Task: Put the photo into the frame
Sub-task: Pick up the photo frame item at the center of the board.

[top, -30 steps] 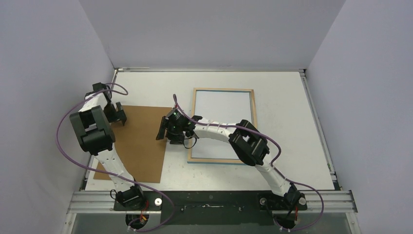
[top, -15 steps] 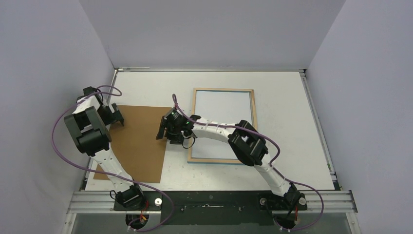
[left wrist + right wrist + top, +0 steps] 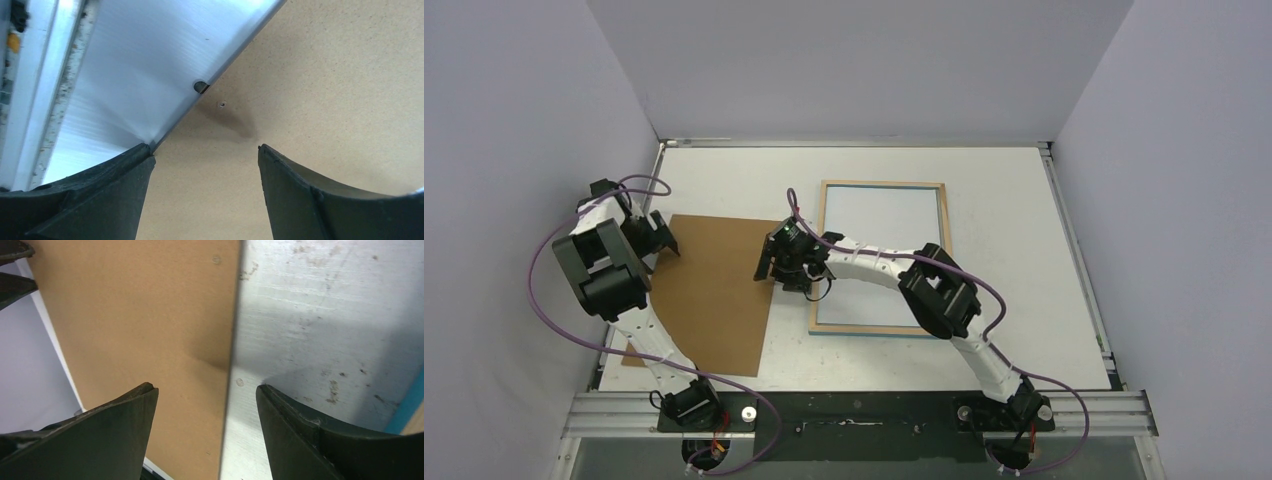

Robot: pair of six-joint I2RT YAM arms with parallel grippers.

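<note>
A white table (image 3: 1014,230) sits between pale walls (image 3: 854,70). A brown board (image 3: 709,310) lies left, the frame (image 3: 884,183) right. The left gripper (image 3: 204,148) and the right gripper (image 3: 206,386) are wide open, holding nothing.

The right gripper (image 3: 776,270) has edged right, toward the frame (image 3: 882,328), and the brown board (image 3: 709,300) beneath it has slid slightly the same way. The left gripper (image 3: 660,238) has drawn back a little leftward, its elbow swinging outward.
</note>
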